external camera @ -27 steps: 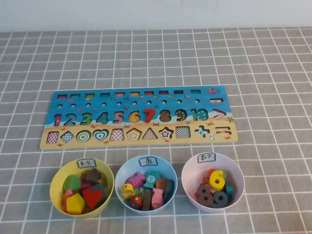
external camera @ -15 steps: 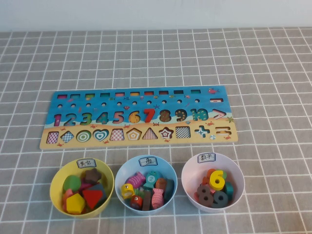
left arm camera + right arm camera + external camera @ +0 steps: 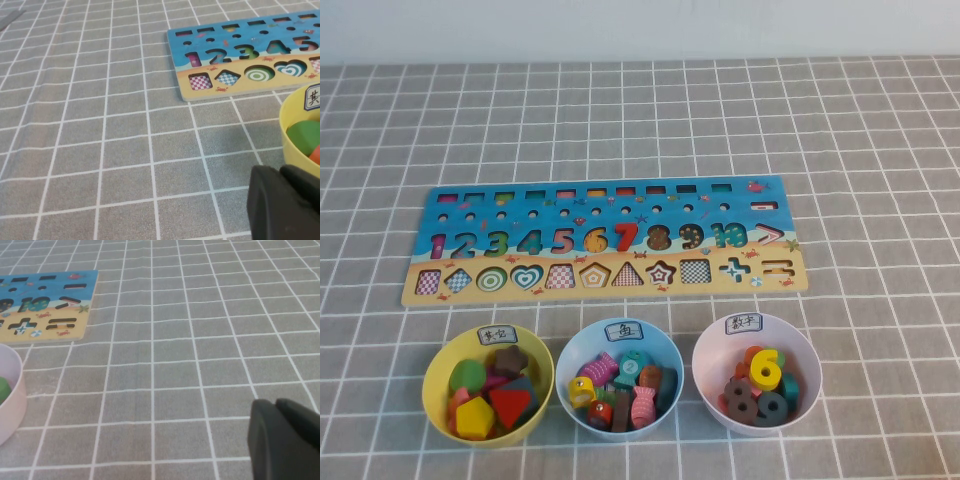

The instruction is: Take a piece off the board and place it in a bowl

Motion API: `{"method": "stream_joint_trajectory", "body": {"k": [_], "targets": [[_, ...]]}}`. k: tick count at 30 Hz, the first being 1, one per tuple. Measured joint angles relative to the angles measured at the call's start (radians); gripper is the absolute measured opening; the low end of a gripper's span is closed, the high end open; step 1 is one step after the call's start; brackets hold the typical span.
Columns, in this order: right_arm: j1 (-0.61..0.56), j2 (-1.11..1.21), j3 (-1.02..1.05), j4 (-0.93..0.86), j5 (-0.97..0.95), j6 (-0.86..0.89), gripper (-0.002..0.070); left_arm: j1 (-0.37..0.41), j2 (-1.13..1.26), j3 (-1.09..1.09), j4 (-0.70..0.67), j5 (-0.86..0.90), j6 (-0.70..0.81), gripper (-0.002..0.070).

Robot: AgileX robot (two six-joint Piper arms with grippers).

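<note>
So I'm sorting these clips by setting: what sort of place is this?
Probably a robot test tabletop: a grey checked cloth, a number puzzle board, three labelled sorting bowls such as the pink bowl. Left gripper and right gripper sit parked beside the layout.

Left gripper (image 3: 287,202) sits just beside the yellow round bowl (image 3: 300,120); open checked cloth lies ahead. Right gripper (image 3: 285,440) has open cloth before it, pale pink round bowl (image 3: 12,400) well aside.
</note>
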Motion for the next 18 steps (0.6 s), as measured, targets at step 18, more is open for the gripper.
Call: {"method": "stream_joint_trajectory", "body": {"k": [18], "targets": [[0.0, 0.0, 0.0, 0.0, 0.0, 0.0, -0.0017, 0.0, 0.0, 0.0, -0.45, -0.216, -0.101, -0.0001]]}}
